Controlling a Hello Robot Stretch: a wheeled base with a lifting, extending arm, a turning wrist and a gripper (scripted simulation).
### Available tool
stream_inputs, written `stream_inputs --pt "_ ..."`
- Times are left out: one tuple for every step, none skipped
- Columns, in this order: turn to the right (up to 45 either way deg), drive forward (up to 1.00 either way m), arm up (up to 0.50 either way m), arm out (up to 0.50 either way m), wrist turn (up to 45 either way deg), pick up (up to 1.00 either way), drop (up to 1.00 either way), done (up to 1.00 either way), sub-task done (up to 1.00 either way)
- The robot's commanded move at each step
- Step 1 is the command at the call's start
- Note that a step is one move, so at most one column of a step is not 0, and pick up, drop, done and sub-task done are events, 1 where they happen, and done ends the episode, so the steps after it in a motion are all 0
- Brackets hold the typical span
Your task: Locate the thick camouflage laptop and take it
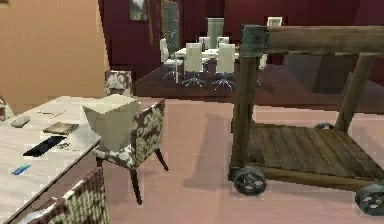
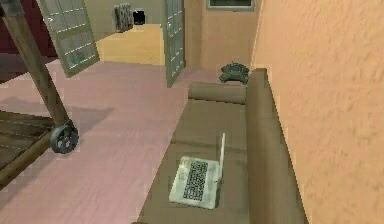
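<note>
An open laptop [image 2: 199,181] lies on the seat of a long brown sofa [image 2: 262,120] in the arm side view, near the picture's bottom. Its casing is pale and mottled, its keyboard faces up, and its thin lid stands upright on the side toward the sofa's backrest. The sofa runs along an orange wall.
A heavy wooden cart [image 1: 300,150] on wheels stands at the forward view's right; one wheel [image 2: 63,140] shows beside the sofa across pink floor. A table [image 1: 15,148] with small items, a patterned chair [image 1: 140,140] and a box [image 1: 110,120] stand left. A dark object [image 2: 236,72] sits past the sofa.
</note>
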Motion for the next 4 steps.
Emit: stream_inputs --pt "0.0 0.00 0.50 0.00 0.0 0.00 0.00 0.00 0.00" --pt "0.0 0.00 0.12 0.00 0.0 0.00 0.00 0.00 0.00" --pt "0.0 0.00 0.00 0.40 0.0 0.00 0.00 0.00 0.00" --pt "0.0 0.00 0.00 0.00 45.0 0.00 0.00 0.00 0.00"
